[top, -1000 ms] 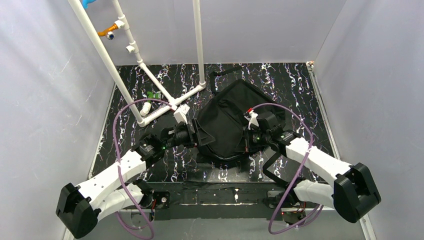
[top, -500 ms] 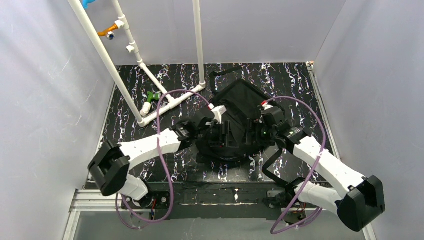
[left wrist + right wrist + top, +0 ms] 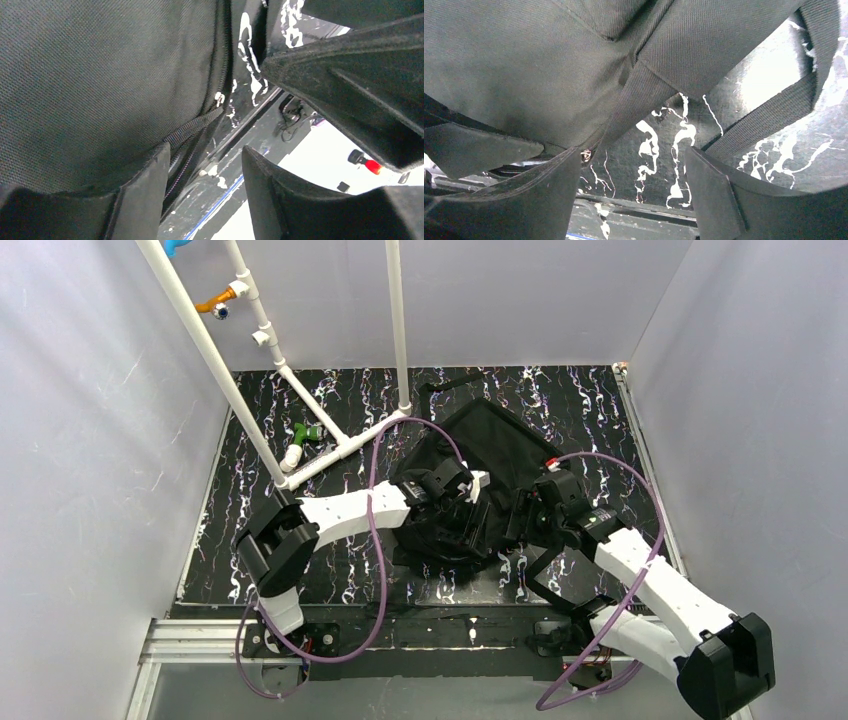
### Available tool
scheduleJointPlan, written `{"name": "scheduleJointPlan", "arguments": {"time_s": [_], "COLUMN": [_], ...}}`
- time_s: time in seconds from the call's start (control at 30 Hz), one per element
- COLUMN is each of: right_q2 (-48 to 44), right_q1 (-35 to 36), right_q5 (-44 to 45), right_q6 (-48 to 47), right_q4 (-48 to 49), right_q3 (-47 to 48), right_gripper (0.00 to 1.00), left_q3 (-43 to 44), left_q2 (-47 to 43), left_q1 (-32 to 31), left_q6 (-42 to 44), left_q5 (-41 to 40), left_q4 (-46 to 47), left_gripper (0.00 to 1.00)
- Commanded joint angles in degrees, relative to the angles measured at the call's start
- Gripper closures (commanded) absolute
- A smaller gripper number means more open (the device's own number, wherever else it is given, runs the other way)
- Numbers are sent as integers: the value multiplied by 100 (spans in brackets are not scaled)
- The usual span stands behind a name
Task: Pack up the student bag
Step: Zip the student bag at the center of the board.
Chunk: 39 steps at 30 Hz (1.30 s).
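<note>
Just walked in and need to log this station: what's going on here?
Two robot arms are working on a black student bag lying on the marbled table. The left gripper hangs over the bag's near side by its zipper, jaws apart, holding nothing. The right gripper sits at the bag's right edge near a strap, also open and empty.

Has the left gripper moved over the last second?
Yes. The left gripper has swung to the right, away from the white pipe frame, and is now over the middle of the black bag.
</note>
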Motion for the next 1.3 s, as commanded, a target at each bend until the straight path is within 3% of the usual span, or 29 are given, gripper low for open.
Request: {"name": "scheduleJointPlan", "arguments": {"time_s": [0.0,0.1,0.27,0.57,0.9,1.27], "right_q2": [-21,-9,119,414,531,485], "right_q1": [-24,-27,-27,-27,-27,-27], "right_q5": [-365,-584,-951,-1117,-1217,-1293], "right_q6": [180,255,332,535,1372,1377], "right_q4": [364,547,977,1564,2574,2574], "right_q3": [-299,-438,-762,-919,-1505,-1490], "right_gripper": [20,22,21,24,46,70], "left_q3": [309,373,338,352,493,483], "left_q2": [234,324,280,-10,-189,82], "left_q1": [-2,-2,-2,-12,-15,-392], "left_q6": [238,171,135,552,989,3104], "left_q5": [214,268,215,-172,30,-392], "left_q4": [-480,-488,-485,-741,-717,-283], "left_gripper": [50,54,41,39,47,44]}}
